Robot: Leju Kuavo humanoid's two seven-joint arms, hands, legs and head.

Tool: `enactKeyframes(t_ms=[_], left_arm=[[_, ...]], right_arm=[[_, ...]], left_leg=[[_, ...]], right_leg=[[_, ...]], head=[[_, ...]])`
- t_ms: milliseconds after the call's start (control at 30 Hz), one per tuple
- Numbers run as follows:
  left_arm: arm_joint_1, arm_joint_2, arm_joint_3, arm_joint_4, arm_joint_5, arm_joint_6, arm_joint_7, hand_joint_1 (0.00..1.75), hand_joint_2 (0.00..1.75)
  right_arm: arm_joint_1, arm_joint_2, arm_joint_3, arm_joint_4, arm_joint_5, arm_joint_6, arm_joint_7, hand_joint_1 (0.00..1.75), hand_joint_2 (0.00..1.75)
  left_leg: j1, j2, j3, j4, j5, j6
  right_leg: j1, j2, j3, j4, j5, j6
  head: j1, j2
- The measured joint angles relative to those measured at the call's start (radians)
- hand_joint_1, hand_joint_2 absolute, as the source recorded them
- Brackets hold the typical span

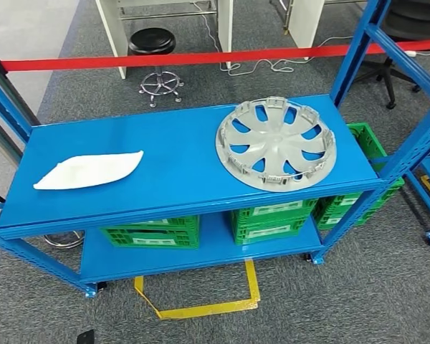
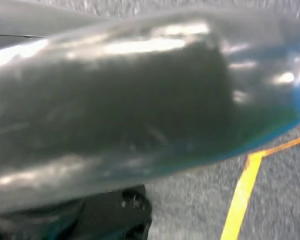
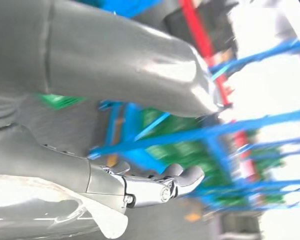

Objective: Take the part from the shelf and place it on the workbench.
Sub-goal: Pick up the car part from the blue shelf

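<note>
Right hand [image 3: 156,187] empty, fingers extended, near blue shelf [image 3: 201,132].

The white labels [image 1: 271,210] on the green crates [image 1: 266,221] are too small to read.

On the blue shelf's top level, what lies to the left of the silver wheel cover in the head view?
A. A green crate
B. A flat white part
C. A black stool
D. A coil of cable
B: the flat white part lies on the top level of the blue shelf, apart from the silver wheel cover on its right side.
</note>
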Motion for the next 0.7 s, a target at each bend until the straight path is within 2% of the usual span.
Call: enactKeyframes(t_ms=[100,200,233,300,333,367,433,533,600,700], left_arm=[[0.005,-0.001,0.001,0.005,-0.005,-0.070,0.030,0.00,0.00],[0.010,-0.002,0.001,0.008,-0.014,-0.097,0.040,0.00,0.00],[0.011,-0.003,0.001,0.009,-0.016,-0.098,0.041,0.00,0.44],[0.013,-0.002,0.001,0.010,-0.017,-0.099,0.041,0.00,1.31],[0.013,-0.002,0.001,0.010,-0.017,-0.098,0.041,0.00,1.75],[0.014,-0.002,0.001,0.011,-0.016,-0.097,0.041,0.00,1.75],[0.014,-0.002,0.003,0.011,-0.012,-0.095,0.035,0.00,1.75],[0.014,-0.001,0.014,0.011,-0.005,-0.102,0.007,0.00,1.75],[0.014,-0.001,0.024,0.011,0.001,-0.102,-0.014,0.00,1.75],[0.017,-0.004,0.058,0.011,0.021,-0.074,-0.046,0.00,1.75]], right_arm=[[0.037,0.011,0.072,-0.176,0.064,-0.003,0.000,0.00,0.00],[0.053,0.017,0.122,-0.288,0.086,-0.005,0.000,0.00,0.00],[0.058,0.019,0.132,-0.311,0.087,-0.006,0.000,0.00,0.44],[0.063,0.021,0.146,-0.347,0.089,-0.006,0.000,0.00,0.44],[0.065,0.021,0.151,-0.361,0.088,-0.006,0.000,0.00,0.87],[0.068,0.022,0.156,-0.373,0.085,-0.005,0.000,0.00,0.87],[0.074,0.023,0.172,-0.397,0.075,0.012,0.000,0.00,1.75],[0.086,0.026,0.239,-0.439,0.111,0.043,0.000,0.00,1.75],[0.088,0.027,0.292,-0.471,0.167,0.026,0.000,0.00,1.75],[0.098,0.013,0.388,-0.520,0.296,-0.101,0.000,0.00,1.75]], left_leg=[[0.000,0.000,-0.001,0.000,0.000,0.000],[0.000,0.000,0.000,0.000,0.000,0.000],[0.000,0.000,-0.001,0.000,0.000,0.001],[0.000,0.000,-0.001,0.000,0.000,0.001],[0.000,0.000,-0.001,0.000,0.000,0.001],[0.000,0.000,-0.001,0.000,0.000,0.001],[0.000,0.000,-0.001,0.000,0.000,0.001],[0.000,0.000,-0.002,0.000,0.000,0.001],[0.000,0.000,-0.001,0.000,0.001,0.001],[0.000,0.000,-0.002,0.000,0.001,0.001]], right_leg=[[0.000,0.000,0.000,0.000,0.000,0.000],[0.000,-0.001,-0.001,0.000,0.000,0.000],[0.000,-0.001,-0.001,0.000,0.000,0.000],[0.000,-0.001,0.000,0.000,0.000,0.001],[0.000,-0.001,0.000,0.000,0.001,0.001],[0.000,-0.001,0.000,0.000,0.001,0.001],[0.000,-0.001,0.000,0.000,0.001,0.001],[0.000,0.000,-0.001,0.000,0.001,0.001],[0.000,-0.001,-0.001,0.000,0.001,0.001],[0.000,-0.001,0.000,0.000,0.000,0.001]], head=[[0.000,0.000],[0.000,0.000],[0.000,0.000],[0.000,0.000],[0.000,0.000],[0.000,0.000],[0.000,0.000],[0.000,0.000],[0.000,0.000],[0.000,0.000]])
